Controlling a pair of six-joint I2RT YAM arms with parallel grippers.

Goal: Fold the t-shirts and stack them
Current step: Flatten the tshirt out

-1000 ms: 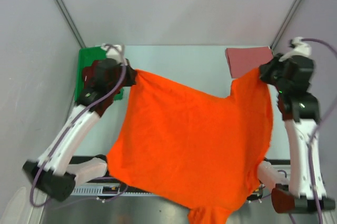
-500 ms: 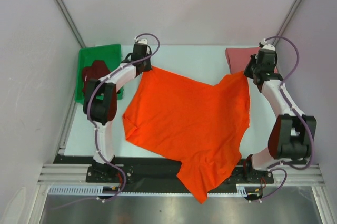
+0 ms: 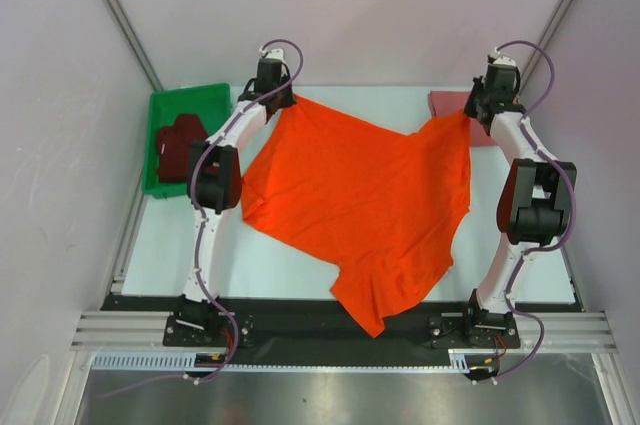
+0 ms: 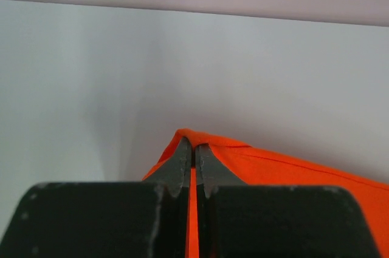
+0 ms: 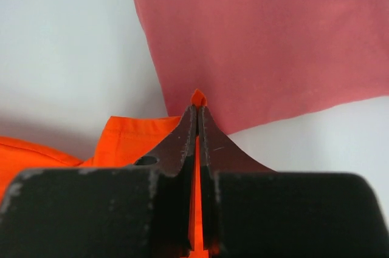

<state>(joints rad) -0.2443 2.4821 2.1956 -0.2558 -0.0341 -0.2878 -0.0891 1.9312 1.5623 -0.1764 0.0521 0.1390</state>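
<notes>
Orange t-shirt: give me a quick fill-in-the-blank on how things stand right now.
1. The left tool and the right tool are both ____ on corners of the orange t-shirt.
2. The maroon t-shirt lies in the ____ bin.
3. The pink t-shirt lies closest to the ____ tool.
Missing words: shut; green; right.

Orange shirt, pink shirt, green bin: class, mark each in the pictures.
orange shirt [image 3: 360, 195], top view, middle of the cloth.
pink shirt [image 5: 273, 45], right wrist view, middle of the cloth.
green bin [image 3: 190, 102], top view, bare far end.
</notes>
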